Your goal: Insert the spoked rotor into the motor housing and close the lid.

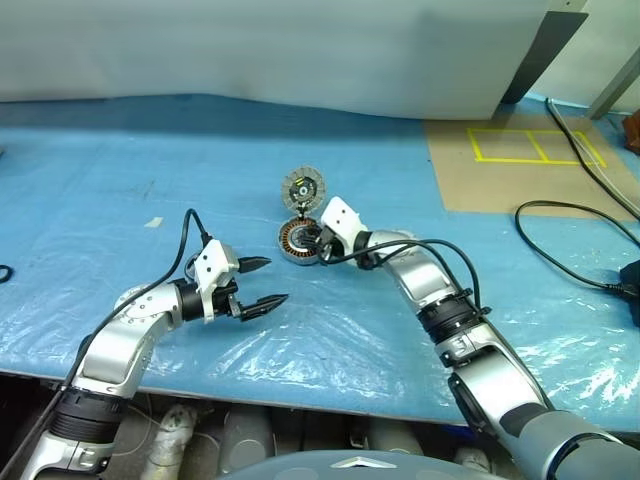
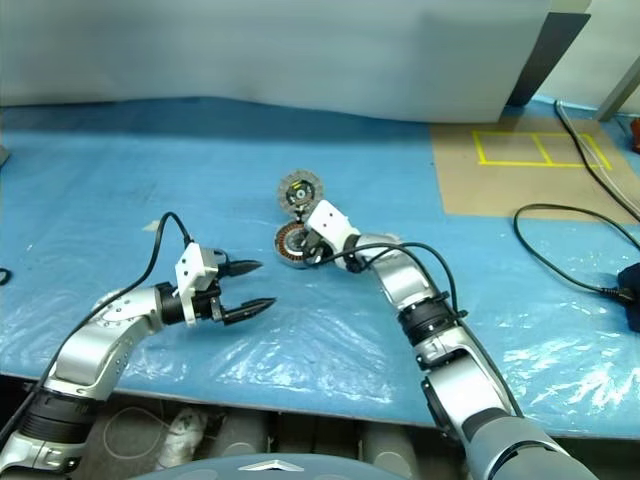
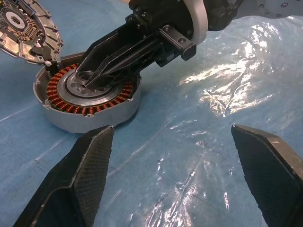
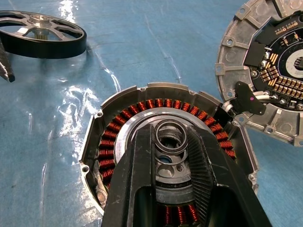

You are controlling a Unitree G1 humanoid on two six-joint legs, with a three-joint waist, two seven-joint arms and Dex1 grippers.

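Head view: the right gripper (image 1: 312,238) reaches into the motor housing (image 1: 294,244); the left gripper (image 1: 262,283) hangs spread and empty nearby. Left wrist view: the lid (image 3: 28,29) stands open behind the housing. Right wrist view: fingers pinch a small ring (image 4: 170,136) at the housing's centre; the spoked rotor (image 4: 41,33) lies well apart, uninserted, partly cut off.

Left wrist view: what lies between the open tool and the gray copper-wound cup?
Just bare blue plastic sheet lies between left tool and round gray metal motor housing, per left wrist view.
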